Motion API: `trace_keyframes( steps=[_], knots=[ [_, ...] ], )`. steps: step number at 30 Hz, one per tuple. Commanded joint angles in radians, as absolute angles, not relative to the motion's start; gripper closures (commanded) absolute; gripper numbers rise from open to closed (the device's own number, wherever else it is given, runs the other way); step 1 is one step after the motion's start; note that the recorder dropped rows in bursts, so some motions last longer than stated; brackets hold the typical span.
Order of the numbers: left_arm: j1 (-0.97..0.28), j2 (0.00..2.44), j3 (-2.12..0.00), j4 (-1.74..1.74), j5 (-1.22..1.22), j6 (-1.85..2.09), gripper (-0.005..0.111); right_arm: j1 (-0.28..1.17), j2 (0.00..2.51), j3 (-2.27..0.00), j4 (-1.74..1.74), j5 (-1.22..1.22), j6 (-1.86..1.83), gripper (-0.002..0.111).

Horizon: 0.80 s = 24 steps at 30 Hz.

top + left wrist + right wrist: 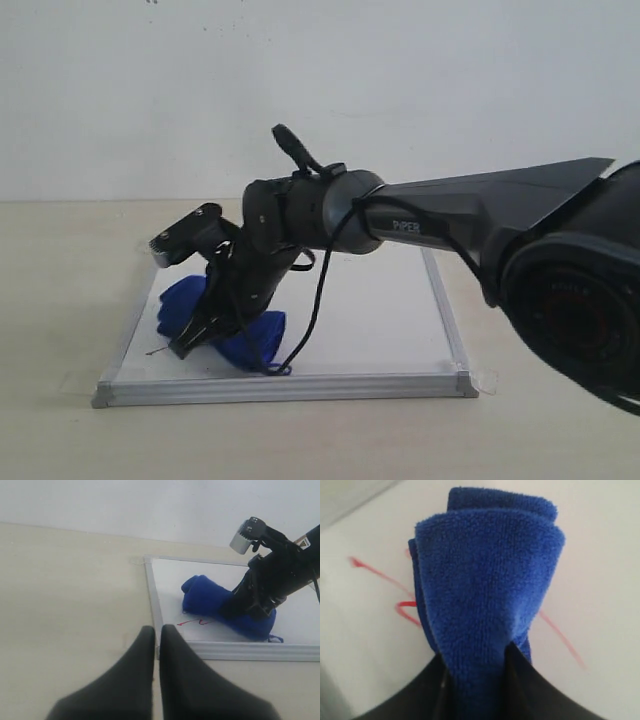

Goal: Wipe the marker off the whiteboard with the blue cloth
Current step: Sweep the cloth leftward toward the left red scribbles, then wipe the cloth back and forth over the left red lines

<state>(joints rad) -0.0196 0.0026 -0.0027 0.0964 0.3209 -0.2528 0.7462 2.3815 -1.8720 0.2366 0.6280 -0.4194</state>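
Whiteboard (pixel 370 320): lies flat on the pale table (pixel 60 300) in the lower centre of the exterior frame. It has a silver-grey frame all round and a clear tape tab at its lower right corner.
Blue cloth (pixel 180 300): bunched on the left part of the board, left of centre in the exterior frame, resting on the white surface.
Right gripper (pixel 475 677): its arm enters from the right edge of the exterior frame and reaches across the board. The jaws are pinched narrow on a fold of the blue cloth, which bulges out beyond the fingertips.
Marker (pixel 375 572): thin red strokes show on the board on both sides of the cloth. In the left wrist view a short red squiggle lies just beside the cloth, between it and the board's frame.
Left gripper (pixel 157 635): sits above the table away from the board. The jaws are almost together with a thin slit between them and hold nothing.
Wall (pixel 400 80): plain white, behind the table.
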Motion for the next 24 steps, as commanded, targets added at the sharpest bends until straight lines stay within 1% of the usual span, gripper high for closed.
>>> trace_keyframes(
  steps=[1,4,9,13,17,21,24],
  knots=[
    [-0.022,0.0,0.0,0.097,0.314,-0.263,0.103,0.776,2.401,-1.897,0.301,0.761,-0.485,0.108],
    [-0.022,0.0,0.0,0.097,0.314,-0.263,0.103,0.729,2.403,-1.907,0.239,0.721,-0.441,0.108],
    [-0.022,0.0,0.0,0.097,0.314,-0.263,0.103,0.613,2.407,-1.907,0.027,0.615,-0.182,0.108],
    [-0.022,0.0,0.0,0.097,0.314,-0.263,0.103,0.556,2.412,-1.907,0.018,0.545,-0.166,0.108],
    [-0.022,0.0,0.0,0.097,0.314,-0.263,0.103,0.574,2.439,-1.907,0.143,0.55,-0.253,0.108],
    [-0.022,0.0,0.0,0.097,0.314,-0.263,0.103,0.637,2.467,-1.907,0.348,0.607,-0.431,0.108],
    [-0.022,0.0,0.0,0.097,0.314,-0.263,0.103,0.691,2.453,-1.907,0.408,0.648,-0.476,0.108]
  ],
)
